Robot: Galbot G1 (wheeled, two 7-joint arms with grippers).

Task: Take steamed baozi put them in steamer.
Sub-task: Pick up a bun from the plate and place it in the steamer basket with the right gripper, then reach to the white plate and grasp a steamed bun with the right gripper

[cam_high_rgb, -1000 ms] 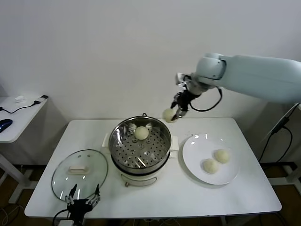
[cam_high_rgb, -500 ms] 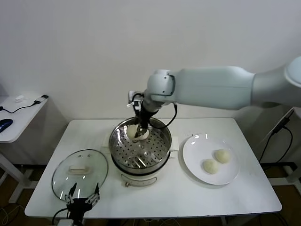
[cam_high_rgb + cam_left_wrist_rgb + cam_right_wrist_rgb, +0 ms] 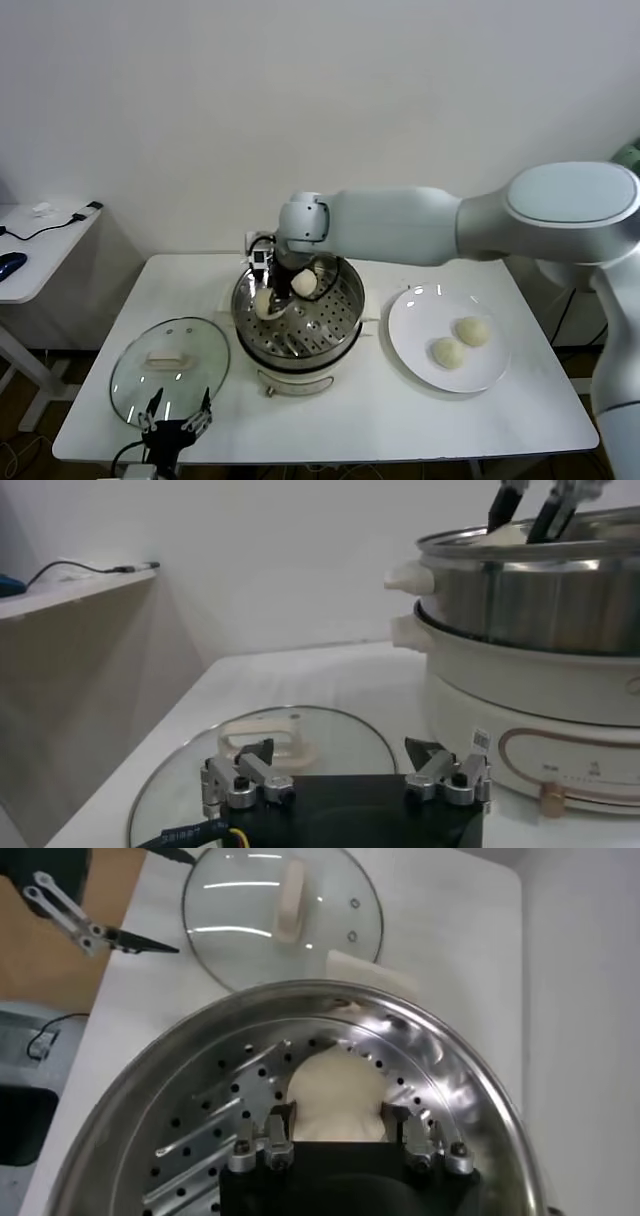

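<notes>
Left gripper (image 3: 178, 428) is parked at the table's front-left edge, fingers spread wide, holding nothing, just in front of the glass lid (image 3: 170, 368). Steamer (image 3: 298, 318) sits mid-table, nearer the back edge. Right gripper (image 3: 264, 302) reaches down into it on the left side, fingers clamped on a bun (image 3: 333, 1094) low over the perforated tray (image 3: 215, 1128). A second bun (image 3: 304, 283) rests on the tray's back part. Toward the right edge, a white plate (image 3: 420, 310) carries two more buns (image 3: 459, 342).

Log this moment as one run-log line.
right gripper: baozi held in steamer | left gripper: idle, open | plate: two left
</notes>
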